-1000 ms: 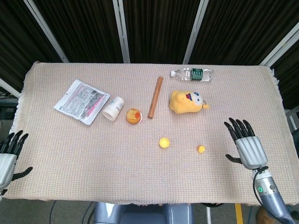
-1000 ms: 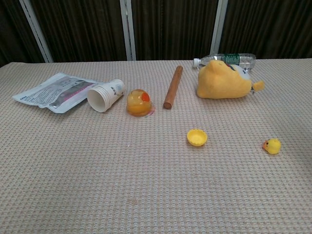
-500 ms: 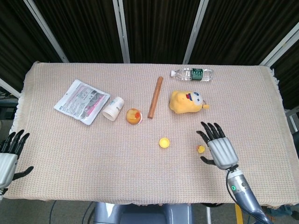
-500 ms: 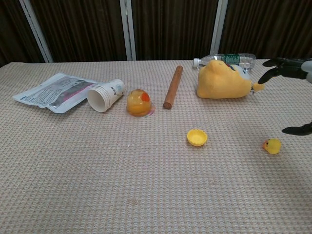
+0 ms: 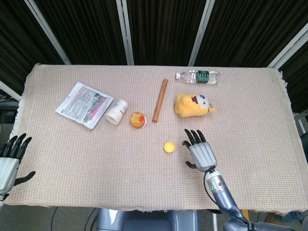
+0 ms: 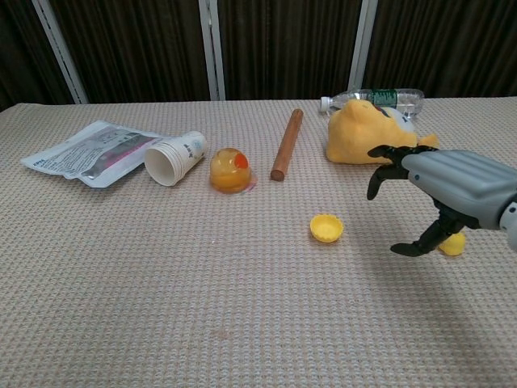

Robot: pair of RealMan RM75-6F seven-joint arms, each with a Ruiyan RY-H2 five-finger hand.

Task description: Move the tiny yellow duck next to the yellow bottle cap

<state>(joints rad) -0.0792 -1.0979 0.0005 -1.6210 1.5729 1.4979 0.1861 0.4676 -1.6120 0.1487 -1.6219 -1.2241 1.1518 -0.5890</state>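
— Two hands. What are the fingers doing?
— On the right hand [image 6: 440,186] they are spread apart and hold nothing. The tiny yellow duck [image 6: 453,244] sits on the table [image 5: 269,125] under that hand, maybe touching the thumb; it is hard to see. The left hand [image 5: 8,161] is spread too, at the table's near left edge.
— And the yellow bottle cap [image 6: 326,228]?
— Left of the duck, mouth up, nothing inside. The paper cup [image 6: 174,158] lies on its side; its writing is too small to read.
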